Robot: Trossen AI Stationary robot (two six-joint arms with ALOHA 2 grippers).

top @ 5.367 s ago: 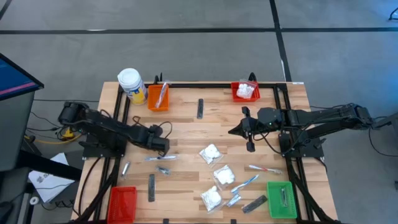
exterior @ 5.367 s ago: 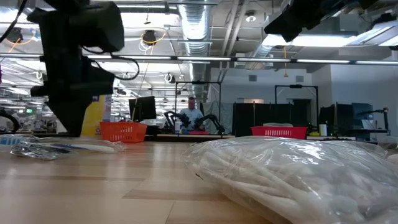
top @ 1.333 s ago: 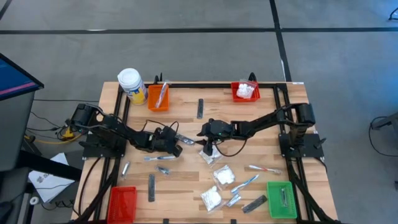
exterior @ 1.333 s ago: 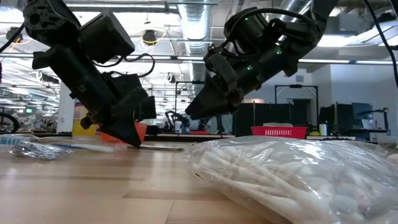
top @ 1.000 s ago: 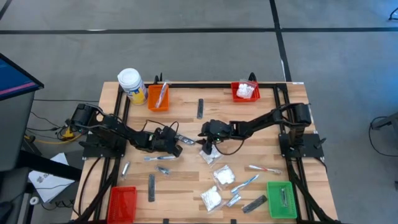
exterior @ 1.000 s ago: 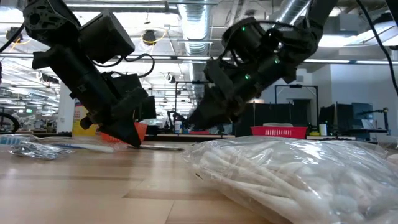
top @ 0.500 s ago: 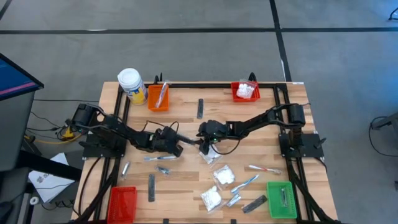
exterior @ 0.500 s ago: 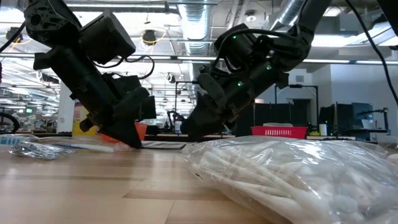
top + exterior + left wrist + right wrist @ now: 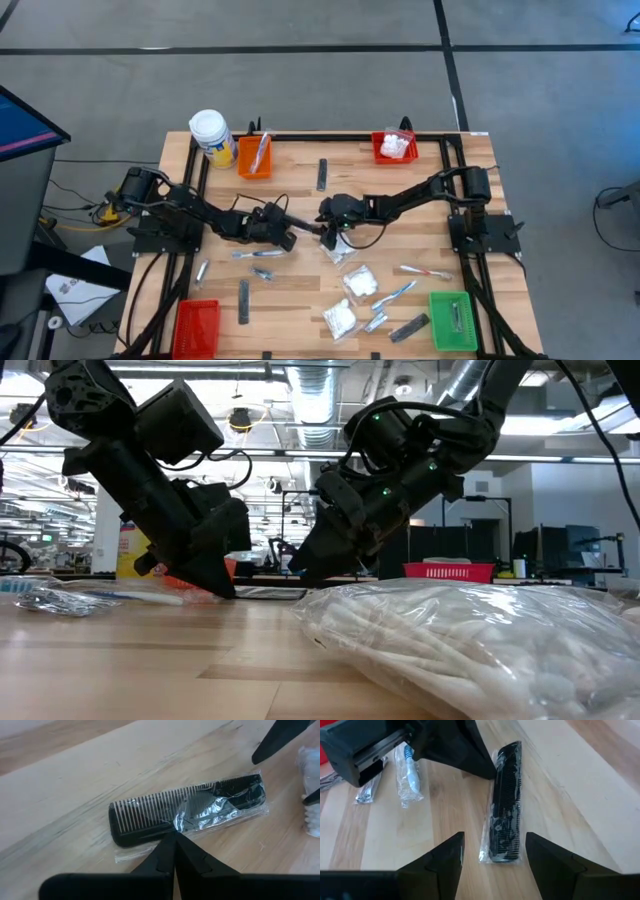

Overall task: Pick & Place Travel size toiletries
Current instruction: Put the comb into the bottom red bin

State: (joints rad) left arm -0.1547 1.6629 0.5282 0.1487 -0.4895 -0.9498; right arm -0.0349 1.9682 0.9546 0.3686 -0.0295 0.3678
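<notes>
A black comb in a clear wrapper [image 9: 306,227] is held by my left gripper just over the wooden table's middle, between my two grippers. My left gripper [image 9: 174,836] is shut, its tips at the middle of the comb's long smooth edge. My right gripper [image 9: 493,837] is open and low over the comb's other end [image 9: 502,852], one finger on each side of it, touching nothing. White puffy packets [image 9: 340,250] lie just near of the right gripper. Toothbrushes [image 9: 258,254], grey bars [image 9: 243,300] and sachets [image 9: 200,270] lie scattered about. My left gripper meets the comb's wrapper [image 9: 176,826] with its shut fingertips, at the middle of the smooth long edge. It slants down from the table's left, and the fingers lie across the comb. The comb is held just off the table. The tips pinch the film.
An orange bin [image 9: 254,157] and a yellow jar [image 9: 211,137] stand at the far left, a red bin [image 9: 394,147] at the far right. Another red bin [image 9: 196,328] is near left, a green bin [image 9: 452,320] near right. A black frame [image 9: 330,135] edges the table.
My right gripper has come down and a little toward the table's left, so that its fingers now stand low at the comb's end. My left gripper has carried the comb toward the table's right, to the middle.
</notes>
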